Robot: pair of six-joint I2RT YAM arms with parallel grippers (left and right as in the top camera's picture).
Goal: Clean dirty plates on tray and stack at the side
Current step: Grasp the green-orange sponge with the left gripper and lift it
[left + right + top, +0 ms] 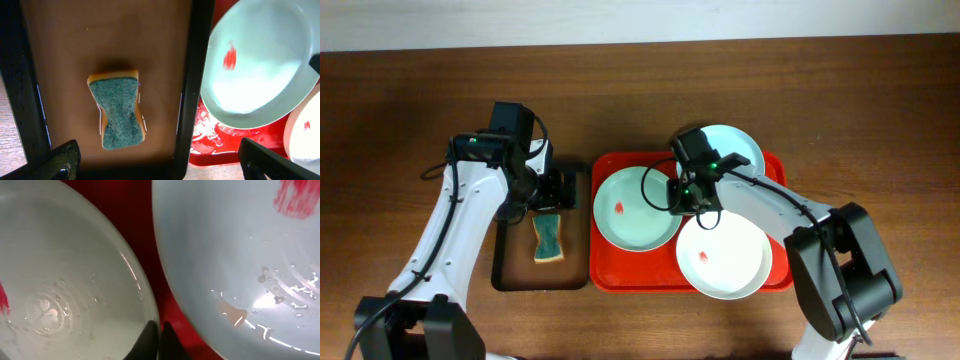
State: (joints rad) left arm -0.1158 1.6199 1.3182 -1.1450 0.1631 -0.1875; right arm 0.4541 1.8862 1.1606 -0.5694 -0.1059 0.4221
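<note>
Three plates sit on the red tray [612, 272]: left plate [625, 215] and front plate [730, 265] smeared red, far plate [738, 150] behind. The right jaws are clenched at the front plate's rim — whether they pinch it is unclear. The left jaws hang released over the sponge [117, 112] in the black tray [192, 75].

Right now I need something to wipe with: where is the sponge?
In the overhead view the sponge lies flat in the black tray, left of centre, just beyond the left edge of the red tray.

Top-down overhead, close wrists, shared tray [610, 162]
</note>
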